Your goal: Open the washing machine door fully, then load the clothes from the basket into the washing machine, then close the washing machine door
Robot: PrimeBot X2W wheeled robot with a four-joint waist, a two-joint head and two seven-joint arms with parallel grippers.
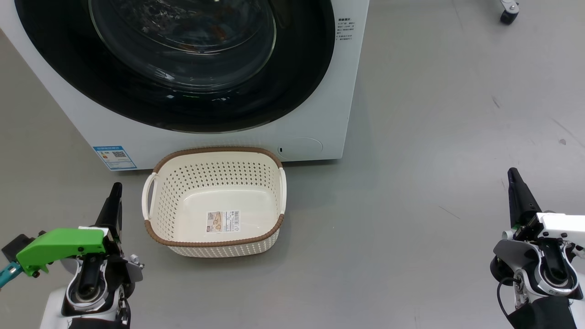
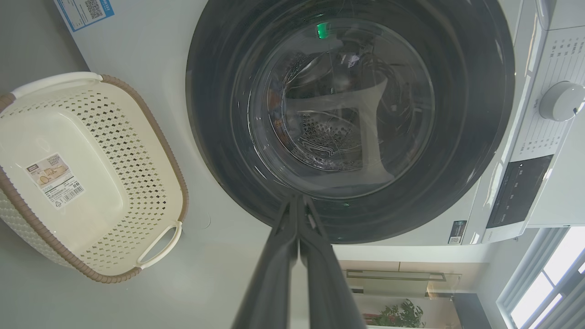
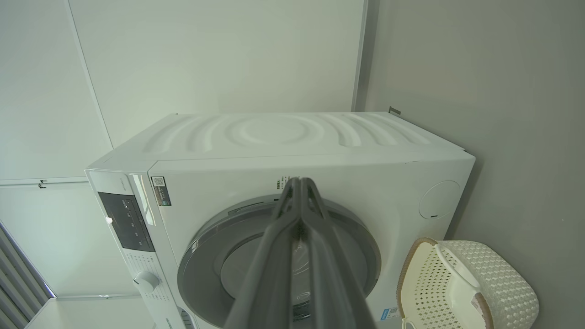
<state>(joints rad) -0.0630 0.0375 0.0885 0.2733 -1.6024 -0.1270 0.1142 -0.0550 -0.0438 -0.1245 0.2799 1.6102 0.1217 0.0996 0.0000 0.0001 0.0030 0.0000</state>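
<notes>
Left gripper (image 1: 116, 187) bears a bright green cover (image 1: 64, 244) and teal cable (image 1: 7, 273); right gripper (image 1: 513, 172) has white housing (image 1: 564, 224), black cable (image 1: 502, 297).

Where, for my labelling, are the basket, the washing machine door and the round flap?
the basket (image 1: 215, 149), head view, brown far rim.
the washing machine door (image 2: 219, 137), left wrist view, black rim left of glass.
the round flap (image 1: 300, 147), head view, its middle.

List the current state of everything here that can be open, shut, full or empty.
washing machine door: shut on the washing machine.
round flap: closed.
basket: upright, empty apart from a paper label on its bottom.
left gripper: shut, holding nothing.
right gripper: shut, holding nothing.
</notes>
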